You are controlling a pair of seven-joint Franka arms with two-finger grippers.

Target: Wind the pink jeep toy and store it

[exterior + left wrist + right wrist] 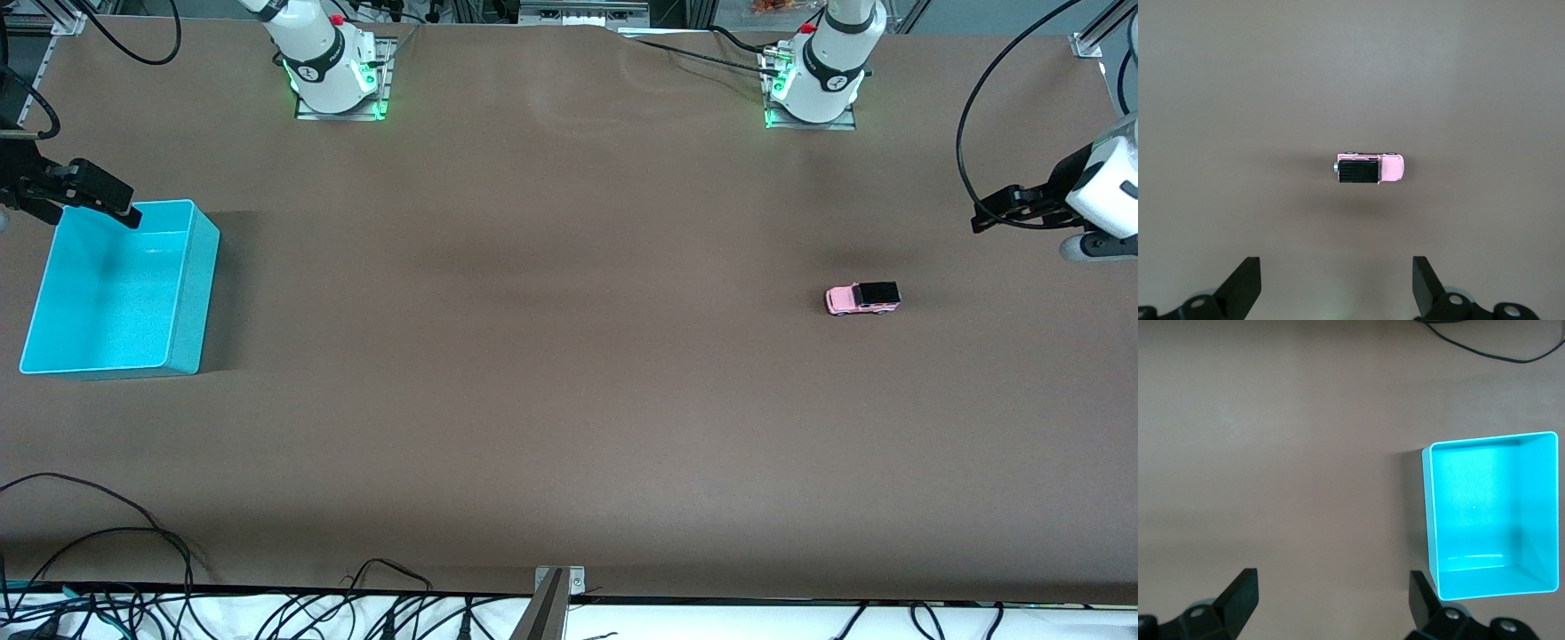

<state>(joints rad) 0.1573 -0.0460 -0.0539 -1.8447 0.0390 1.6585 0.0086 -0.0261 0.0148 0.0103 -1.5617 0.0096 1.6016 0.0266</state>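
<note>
Both arms are raised at their ends, left hand (pixel 1335 290) and right hand (pixel 1333 603) wide open, holding nothing.

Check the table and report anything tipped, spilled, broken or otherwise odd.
Nothing stands out. The pink jeep toy sits upright on its wheels on the table, and the cyan bin stands level and empty at the right arm's end.

Even, soft overhead light falls on the brown tabletop (pixel 551 356). The cyan bin (pixel 116 293) casts a faint shadow toward the tabletop's middle; the pink jeep toy (pixel 862 299) has a dim one. Green glow rings both arm bases. Focus is sharp.
</note>
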